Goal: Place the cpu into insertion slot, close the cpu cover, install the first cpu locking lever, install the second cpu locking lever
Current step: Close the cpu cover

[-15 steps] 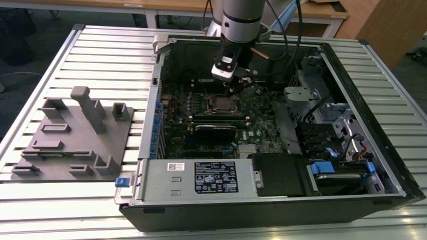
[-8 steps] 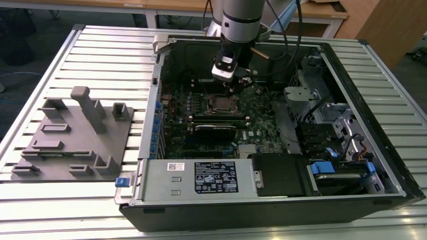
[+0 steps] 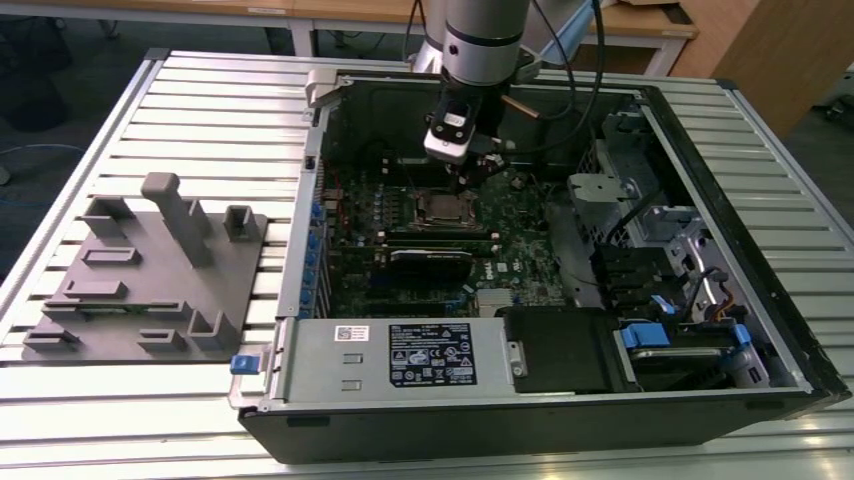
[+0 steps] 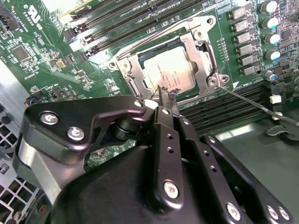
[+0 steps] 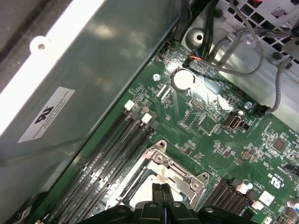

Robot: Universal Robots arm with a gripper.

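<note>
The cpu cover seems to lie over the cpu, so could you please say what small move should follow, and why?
Probably move the shut gripper from the edge of the cpu cover toward the thin lever jutting free beside it: the cpu sits under the cover, while that lever looks unlatched.

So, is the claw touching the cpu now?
Cannot tell. In the second wrist view the tips of the claw lie over the edge of the cpu, but neither contact nor a gap shows plainly.
</note>
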